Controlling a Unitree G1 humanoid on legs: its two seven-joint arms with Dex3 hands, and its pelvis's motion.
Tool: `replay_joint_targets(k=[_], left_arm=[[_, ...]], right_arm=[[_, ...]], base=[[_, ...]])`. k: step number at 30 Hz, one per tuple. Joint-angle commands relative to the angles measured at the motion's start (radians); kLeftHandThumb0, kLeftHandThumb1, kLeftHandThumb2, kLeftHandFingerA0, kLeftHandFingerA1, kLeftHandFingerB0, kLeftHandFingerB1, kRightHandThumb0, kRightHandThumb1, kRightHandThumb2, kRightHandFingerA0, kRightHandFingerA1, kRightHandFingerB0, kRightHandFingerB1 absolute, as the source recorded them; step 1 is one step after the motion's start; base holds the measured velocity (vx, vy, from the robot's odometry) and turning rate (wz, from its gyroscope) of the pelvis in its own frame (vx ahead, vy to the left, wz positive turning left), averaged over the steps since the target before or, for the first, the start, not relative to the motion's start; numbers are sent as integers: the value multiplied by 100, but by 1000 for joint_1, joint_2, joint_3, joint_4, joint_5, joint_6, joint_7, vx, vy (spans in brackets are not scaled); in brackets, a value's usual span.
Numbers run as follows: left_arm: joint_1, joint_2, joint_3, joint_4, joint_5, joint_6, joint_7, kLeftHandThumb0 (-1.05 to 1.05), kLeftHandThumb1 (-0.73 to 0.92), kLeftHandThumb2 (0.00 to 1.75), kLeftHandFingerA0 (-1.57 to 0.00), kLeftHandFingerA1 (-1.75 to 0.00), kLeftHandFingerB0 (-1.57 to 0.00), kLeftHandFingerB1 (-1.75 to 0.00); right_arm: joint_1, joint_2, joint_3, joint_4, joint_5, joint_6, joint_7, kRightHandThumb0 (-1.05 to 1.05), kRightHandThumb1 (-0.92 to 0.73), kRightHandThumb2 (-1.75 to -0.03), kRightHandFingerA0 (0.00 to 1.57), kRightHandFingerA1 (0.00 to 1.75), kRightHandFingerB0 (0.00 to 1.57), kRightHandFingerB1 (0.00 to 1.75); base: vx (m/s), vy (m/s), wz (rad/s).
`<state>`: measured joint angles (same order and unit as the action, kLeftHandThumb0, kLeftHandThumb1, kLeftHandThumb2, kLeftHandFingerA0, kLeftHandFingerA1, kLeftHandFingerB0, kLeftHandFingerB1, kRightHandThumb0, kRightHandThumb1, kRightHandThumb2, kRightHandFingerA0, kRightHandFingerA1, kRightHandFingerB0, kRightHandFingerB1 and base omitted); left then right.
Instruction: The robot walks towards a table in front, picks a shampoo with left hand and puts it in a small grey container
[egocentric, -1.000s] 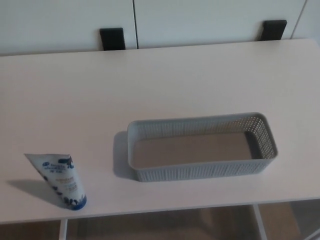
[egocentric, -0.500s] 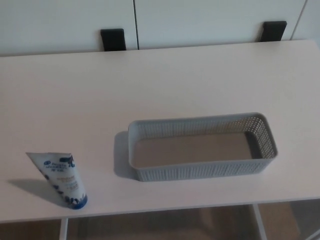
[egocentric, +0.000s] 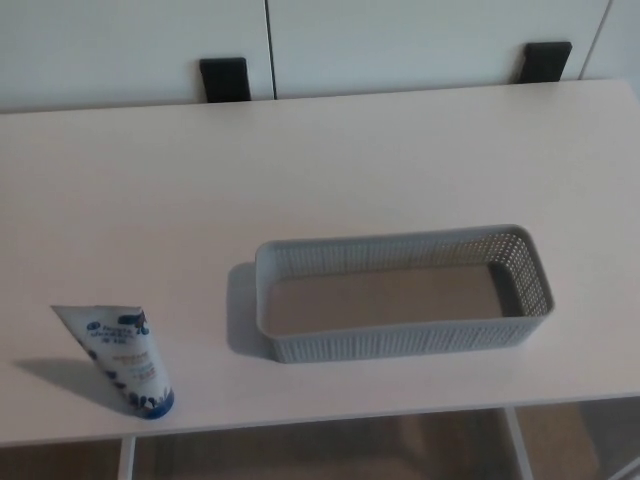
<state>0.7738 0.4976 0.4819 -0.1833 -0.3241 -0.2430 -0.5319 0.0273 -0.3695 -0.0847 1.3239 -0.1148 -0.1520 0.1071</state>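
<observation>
A white shampoo tube (egocentric: 122, 358) with blue print stands on its blue cap near the front left edge of the white table (egocentric: 320, 160), its flat end pointing up and left. A long grey perforated container (egocentric: 402, 292) lies at the table's front centre-right, with nothing inside it. The tube stands apart from the container, to its left. Neither of my hands shows in the head view.
Two black brackets (egocentric: 224, 78) (egocentric: 546, 60) sit behind the table's far edge against a white wall. The table's front edge runs just below the tube and container, with floor and a table leg (egocentric: 518, 445) below it.
</observation>
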Motion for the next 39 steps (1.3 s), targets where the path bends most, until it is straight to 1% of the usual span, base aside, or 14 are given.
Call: replay_joint_targets(k=[1, 3, 5, 7, 11, 15, 16, 18, 21, 27, 29, 31, 34, 39], left_arm=[[-205, -5, 102, -121, -419, 124, -13, -46, 31, 70, -1, -36, 0, -18], [-240, -7, 83, -90, -395, 146, -13, -48, 31, 70, -1, -32, 0, -18], [-282, -19, 49, -42, -360, 176, -10, -49, 31, 67, 0, -22, 0, -10], [-308, -26, 31, -10, -342, 179, -28, -47, 30, 67, 0, -25, 0, -13], [-383, -28, -11, 98, -303, 199, -81, -55, 34, 66, 0, -10, 0, 0], [-420, -24, -33, 186, -260, 178, -126, -56, 37, 68, 0, -9, 0, 0], [-433, -19, -48, 219, -239, 173, -136, -60, 38, 71, 0, -5, 0, 0], [-464, -13, -70, 258, -219, 171, -146, -60, 38, 71, 0, -6, 0, 0], [-535, -1, -112, 337, -172, 178, -136, -60, 38, 71, 0, -6, 0, 0], [-565, 1, -175, 415, -91, 169, -110, -60, 38, 73, 0, -7, 0, 0], [-568, -2, -185, 464, -83, 138, -134, -62, 39, 74, 0, -8, 0, 0], [-559, -6, -202, 472, -70, 158, -124, -59, 38, 73, 0, -8, 0, 0], [-580, -18, -217, 507, -61, 135, -130, -58, 38, 71, 0, -10, 0, 0], [-628, -29, -236, 548, -65, 175, -128, -56, 37, 72, 0, -10, 0, 0]], right_arm=[[15, -29, 8, -1, -10, 6, 6, -41, -72, -62, 62, 44, 52, 39], [10, -31, 13, -2, -16, 3, 2, -41, -72, -62, 63, 44, 52, 39], [19, -29, 9, 0, -12, 0, 0, -41, -71, -61, 63, 44, 53, 40], [19, -30, 11, 0, -13, 1, 1, -41, -72, -61, 62, 44, 52, 39], [11, -31, 16, -3, -14, 0, -3, -41, -71, -62, 64, 45, 54, 40], [10, -28, 11, 0, -8, 4, -1, -41, -71, -61, 62, 44, 52, 39], [11, -28, 12, 0, -9, 4, -1, -41, -71, -62, 62, 44, 52, 39], [5, -27, 9, -1, -5, 6, 7, -41, -71, -61, 60, 44, 51, 39], [-24, -24, 5, 3, -3, 16, 0, -42, -70, -61, 63, 45, 53, 40], [-20, -29, 16, -1, -14, 13, 6, -41, -72, -62, 63, 45, 52, 39], [-14, -28, 18, -1, -14, 7, 12, -41, -72, -61, 62, 44, 52, 40], [-12, -25, 23, 6, -18, 14, 7, -39, -70, -61, 62, 45, 52, 39], [-22, -26, 26, 3, -18, 9, 6, -39, -71, -61, 62, 45, 53, 40], [-40, -26, 28, 1, -18, 18, 6, -41, -70, -61, 63, 45, 53, 40]], base=[[0, 0, 0], [0, 0, 0], [0, 0, 0], [0, 0, 0], [0, 0, 0], [0, 0, 0], [0, 0, 0], [0, 0, 0], [0, 0, 0], [0, 0, 0], [0, 0, 0], [0, 0, 0], [0, 0, 0], [0, 0, 0]])
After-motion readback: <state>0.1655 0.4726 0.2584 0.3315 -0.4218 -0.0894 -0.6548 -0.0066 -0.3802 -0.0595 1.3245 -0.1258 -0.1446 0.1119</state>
